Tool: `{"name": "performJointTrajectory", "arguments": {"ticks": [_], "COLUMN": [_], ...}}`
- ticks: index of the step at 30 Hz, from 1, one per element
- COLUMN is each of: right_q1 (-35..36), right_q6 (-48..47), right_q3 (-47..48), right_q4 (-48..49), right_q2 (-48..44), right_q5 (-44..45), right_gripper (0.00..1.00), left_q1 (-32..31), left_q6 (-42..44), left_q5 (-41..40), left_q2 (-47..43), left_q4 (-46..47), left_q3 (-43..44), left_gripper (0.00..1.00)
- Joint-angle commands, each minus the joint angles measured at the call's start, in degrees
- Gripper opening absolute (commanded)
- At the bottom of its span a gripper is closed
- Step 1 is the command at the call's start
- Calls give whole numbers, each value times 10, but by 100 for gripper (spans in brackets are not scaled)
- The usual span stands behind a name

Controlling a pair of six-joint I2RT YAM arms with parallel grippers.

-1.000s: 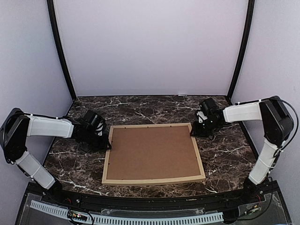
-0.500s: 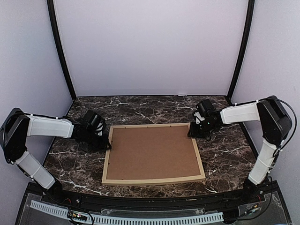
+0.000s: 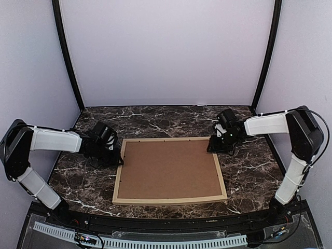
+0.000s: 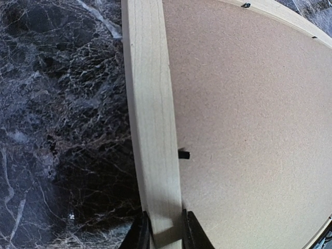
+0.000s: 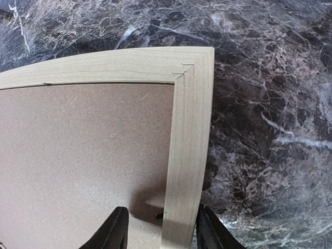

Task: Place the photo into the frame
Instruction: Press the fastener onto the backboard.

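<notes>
Fingers of left gripper (image 4: 165, 234) clamped on frame (image 4: 150, 104) rail. Right gripper (image 5: 162, 228) fingers apart, rail between them, gap on board (image 5: 78, 155) side. Risk: one-sided lift twists frame, board slips out.

Pale wood frame (image 3: 171, 199); brown backing board (image 3: 168, 168); black white-veined table (image 3: 249, 176).

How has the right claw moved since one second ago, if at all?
Yes. The right claw has shifted slightly to the left, closer to the far right corner of the frame, which has itself stayed in place.
</notes>
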Motion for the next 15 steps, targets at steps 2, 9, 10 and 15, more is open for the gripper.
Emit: {"name": "performJointTrajectory", "arguments": {"ticks": [2,9,10,15], "right_q1": [-3,-14,-15,-20], "right_q6": [-1,0,0,-1], "right_q3": [11,-24,-26,-21], "right_q4": [-8,-18,-20,-29], "right_q2": [-69,-107,-106,-87], "right_q5": [-65,-40,-31,6], "right_gripper": [46,48,47,46], "left_q1": [-8,-8,-8,-8], "left_q6": [4,4,4,5], "left_q5": [17,15,14,14], "left_q2": [28,27,27,26], "left_q4": [6,6,6,7], "left_q3": [-3,0,-1,-4], "left_gripper": [7,7,7,7]}}
